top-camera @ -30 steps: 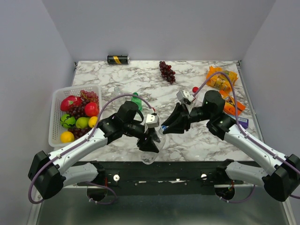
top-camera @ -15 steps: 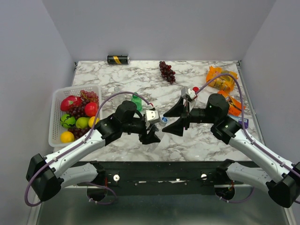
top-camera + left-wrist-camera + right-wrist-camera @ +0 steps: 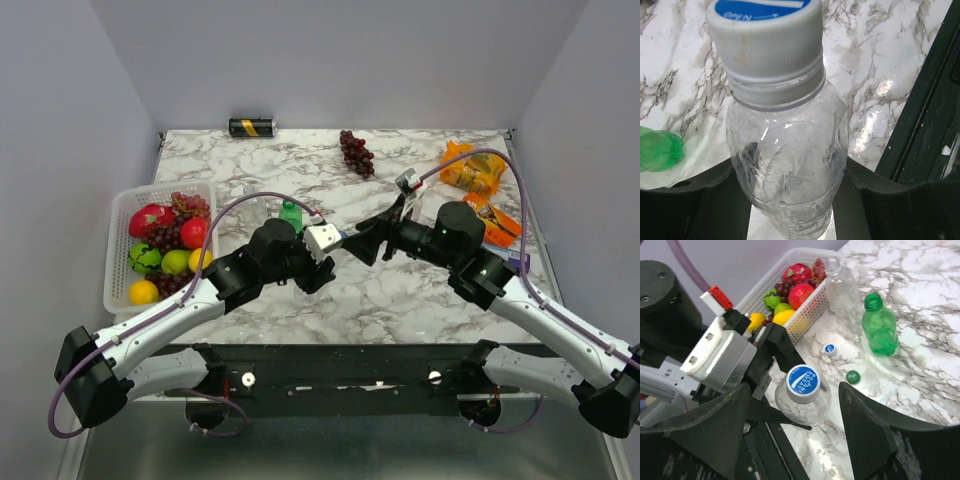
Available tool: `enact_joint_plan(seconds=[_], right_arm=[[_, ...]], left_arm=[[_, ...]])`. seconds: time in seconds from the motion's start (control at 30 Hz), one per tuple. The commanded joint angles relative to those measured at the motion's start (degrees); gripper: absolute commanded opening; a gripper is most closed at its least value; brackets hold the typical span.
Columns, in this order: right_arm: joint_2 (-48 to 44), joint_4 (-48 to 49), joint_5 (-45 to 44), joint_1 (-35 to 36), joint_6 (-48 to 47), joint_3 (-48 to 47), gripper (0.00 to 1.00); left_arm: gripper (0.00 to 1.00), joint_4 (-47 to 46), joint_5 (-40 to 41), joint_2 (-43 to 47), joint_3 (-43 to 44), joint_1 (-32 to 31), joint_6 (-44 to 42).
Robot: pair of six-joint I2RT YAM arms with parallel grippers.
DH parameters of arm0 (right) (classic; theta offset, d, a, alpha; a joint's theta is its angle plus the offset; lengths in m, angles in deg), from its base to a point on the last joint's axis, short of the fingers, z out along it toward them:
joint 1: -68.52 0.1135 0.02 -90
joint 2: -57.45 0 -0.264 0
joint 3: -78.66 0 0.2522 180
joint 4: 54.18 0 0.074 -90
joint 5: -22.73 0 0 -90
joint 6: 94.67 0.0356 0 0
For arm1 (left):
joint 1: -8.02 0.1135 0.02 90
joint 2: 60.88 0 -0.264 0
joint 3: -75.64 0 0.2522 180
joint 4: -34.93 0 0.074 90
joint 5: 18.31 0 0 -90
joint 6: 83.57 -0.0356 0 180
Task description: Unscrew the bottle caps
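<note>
Left gripper is clamped on the clear bottle at its body. The cap is on, and the bottle is held up over the table's near-middle. Right gripper is open, fingers either side of that cap, not touching. Green bottle and second bottle stand uncapped by the basket on the left side. White cap and green cap lie loose beside them.

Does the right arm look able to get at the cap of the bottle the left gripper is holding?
Probably yes. The right gripper stands open with a finger either side of the white cap; nothing lies between, and the left gripper clamps the clear bottle lower on its body.
</note>
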State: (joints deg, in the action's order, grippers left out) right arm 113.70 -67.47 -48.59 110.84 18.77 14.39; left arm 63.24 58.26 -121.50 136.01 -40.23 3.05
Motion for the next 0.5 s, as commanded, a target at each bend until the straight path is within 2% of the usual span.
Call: enact_joint_plan(seconds=[0.0, 0.17, 0.33, 0.47], right_arm=[[2.5, 3.0, -10.4, 2.2, 3.4, -1.0, 0.79], [5.8, 2.9, -12.7, 2.8, 3.9, -2.1, 0.78], [6.8, 4.7, -10.9, 3.0, 4.8, -1.5, 0.75], [7.3, 5.9, -8.7, 2.9, 5.1, -1.1, 0.68]], left_arm=[[0.31, -2.2, 3.7, -0.7, 0.7, -0.4, 1.6], [0.31, -2.0, 4.1, -0.9, 0.7, -0.7, 2.2], [0.31, -1.7, 4.6, -0.7, 0.9, -0.9, 2.6], [0.31, -1.5, 4.9, -0.6, 0.9, -0.8, 2.5]])
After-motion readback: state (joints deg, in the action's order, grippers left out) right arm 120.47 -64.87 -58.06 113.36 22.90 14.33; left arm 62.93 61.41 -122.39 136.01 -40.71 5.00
